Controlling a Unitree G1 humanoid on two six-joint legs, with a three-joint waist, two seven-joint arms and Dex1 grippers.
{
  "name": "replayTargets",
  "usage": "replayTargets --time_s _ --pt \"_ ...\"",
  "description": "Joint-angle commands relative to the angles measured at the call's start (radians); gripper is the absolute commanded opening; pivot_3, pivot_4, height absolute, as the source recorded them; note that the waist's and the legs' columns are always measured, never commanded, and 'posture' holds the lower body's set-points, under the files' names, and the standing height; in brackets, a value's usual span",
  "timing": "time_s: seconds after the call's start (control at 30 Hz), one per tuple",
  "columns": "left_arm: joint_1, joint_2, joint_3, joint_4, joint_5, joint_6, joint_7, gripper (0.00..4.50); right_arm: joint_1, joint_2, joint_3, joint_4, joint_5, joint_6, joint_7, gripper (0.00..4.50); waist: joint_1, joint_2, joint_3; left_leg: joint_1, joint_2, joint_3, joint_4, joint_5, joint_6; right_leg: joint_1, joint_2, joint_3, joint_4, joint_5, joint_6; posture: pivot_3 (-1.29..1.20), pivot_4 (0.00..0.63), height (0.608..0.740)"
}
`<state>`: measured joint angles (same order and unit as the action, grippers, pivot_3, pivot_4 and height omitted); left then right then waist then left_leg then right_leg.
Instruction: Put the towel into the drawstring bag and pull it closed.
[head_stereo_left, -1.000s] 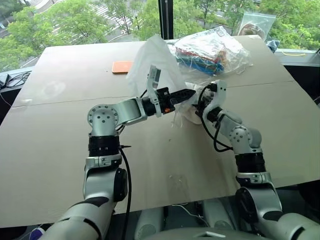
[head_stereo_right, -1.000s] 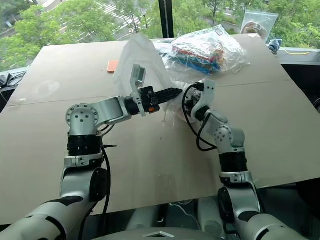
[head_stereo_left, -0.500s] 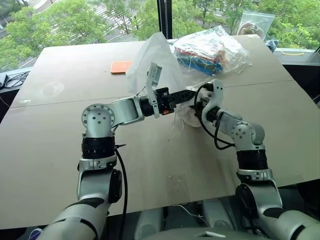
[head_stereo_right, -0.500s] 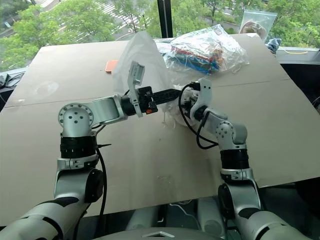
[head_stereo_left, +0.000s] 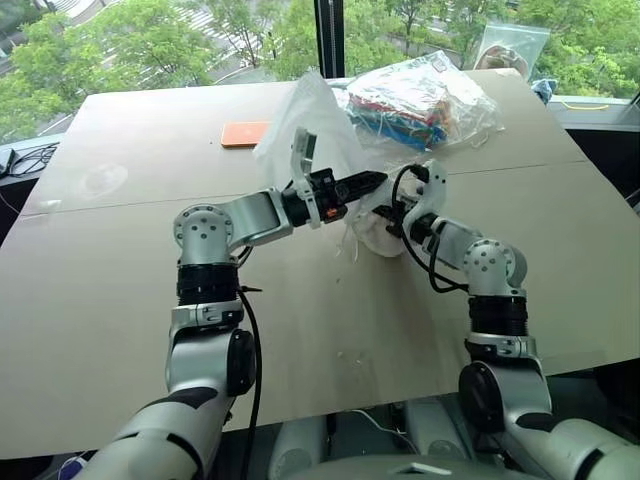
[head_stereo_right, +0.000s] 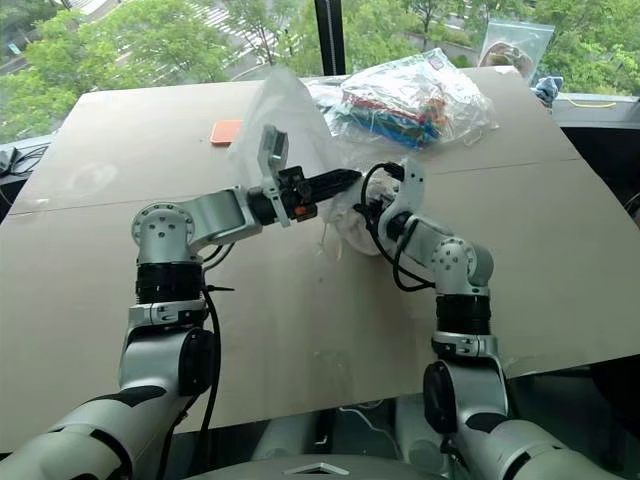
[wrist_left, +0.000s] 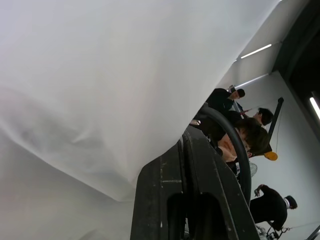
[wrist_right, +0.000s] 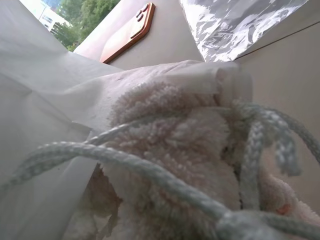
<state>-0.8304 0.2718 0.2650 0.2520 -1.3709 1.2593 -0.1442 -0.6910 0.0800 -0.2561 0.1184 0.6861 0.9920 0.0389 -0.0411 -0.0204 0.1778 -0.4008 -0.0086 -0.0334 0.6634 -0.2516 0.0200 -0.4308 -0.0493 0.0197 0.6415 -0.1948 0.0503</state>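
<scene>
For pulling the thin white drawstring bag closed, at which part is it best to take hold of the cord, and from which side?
Probably the free white cord just outside the mouth of the thin translucent white drawstring bag, approached from the open mouth side facing the right gripper. There the cord loops clear across the off-white terry towel; further in, it runs inside the bag's hem.

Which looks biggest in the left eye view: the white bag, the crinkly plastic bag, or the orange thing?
1. Drawstring bag and clear plastic bag: they look about alike, so no ranking.
2. Flat orange thing: plainly smallest, though it lies farther back.
</scene>
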Motion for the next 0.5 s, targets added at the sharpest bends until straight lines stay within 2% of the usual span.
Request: replayTargets --time_s 0.03,0.13,0.23,0.3,0.4,0.43,0.5 --pt "-0.038 0.036 0.128 -0.122 -0.056 -0.111 -0.044 0.00 0.034 -0.003 -0.026 0.016 0.024 0.061 -0.020 0.05 0.000 0.000 0.000 0.000 0.000 0.000 0.000 0.000 0.000 0.000 0.000 0.000 0.000 0.000 0.000 0.00 0.150 0.740" --pt "0.002 0.075 0.038 -0.267 -0.027 -0.050 -0.162 0.00 0.026 0.003 -0.050 0.022 0.046 0.060 -0.040 0.05 -0.003 0.000 0.000 0.000 0.000 0.000 0.000 0.000 0.000 0.000 0.000 0.001 0.000 0.000 0.000 0.00 0.150 0.740" --pt "0.037 0.090 0.013 -0.323 -0.072 -0.022 -0.216 0.00 0.027 -0.009 -0.041 0.025 0.043 0.056 -0.042 0.05 -0.001 0.000 0.000 0.000 0.000 0.001 -0.003 0.000 0.000 -0.001 0.000 0.001 0.000 0.000 0.000 0.00 0.150 0.740" --pt "0.034 0.082 0.040 -0.287 -0.089 -0.048 -0.191 0.00 0.046 -0.068 0.074 0.014 -0.058 0.018 -0.024 0.05 0.001 0.000 0.000 0.000 0.000 0.001 -0.003 0.000 0.000 -0.001 0.000 0.001 0.000 0.000 0.000 0.00 0.150 0.740" --pt "0.019 0.083 0.057 -0.251 -0.050 -0.086 -0.177 0.00 0.063 -0.126 0.180 0.015 -0.176 -0.053 -0.044 0.05 0.002 0.000 0.000 0.000 -0.001 0.001 -0.003 0.000 0.000 -0.001 0.000 0.001 -0.001 0.000 0.000 0.00 0.150 0.740" --pt "0.030 0.103 0.019 -0.291 -0.003 -0.085 -0.215 0.00 0.065 -0.164 0.244 0.008 -0.240 -0.083 -0.046 0.05 0.001 0.000 0.000 0.000 -0.001 0.001 -0.003 0.000 0.000 -0.001 0.000 0.001 -0.001 0.000 0.000 0.00 0.150 0.740" --pt "0.063 0.126 -0.052 -0.384 0.062 -0.081 -0.286 0.00 0.060 -0.188 0.292 -0.014 -0.288 -0.111 -0.047 0.05 -0.001 0.000 0.000 0.000 -0.001 0.001 -0.003 0.000 0.000 -0.001 0.000 0.001 -0.001 0.000 0.000 0.00 0.150 0.740"
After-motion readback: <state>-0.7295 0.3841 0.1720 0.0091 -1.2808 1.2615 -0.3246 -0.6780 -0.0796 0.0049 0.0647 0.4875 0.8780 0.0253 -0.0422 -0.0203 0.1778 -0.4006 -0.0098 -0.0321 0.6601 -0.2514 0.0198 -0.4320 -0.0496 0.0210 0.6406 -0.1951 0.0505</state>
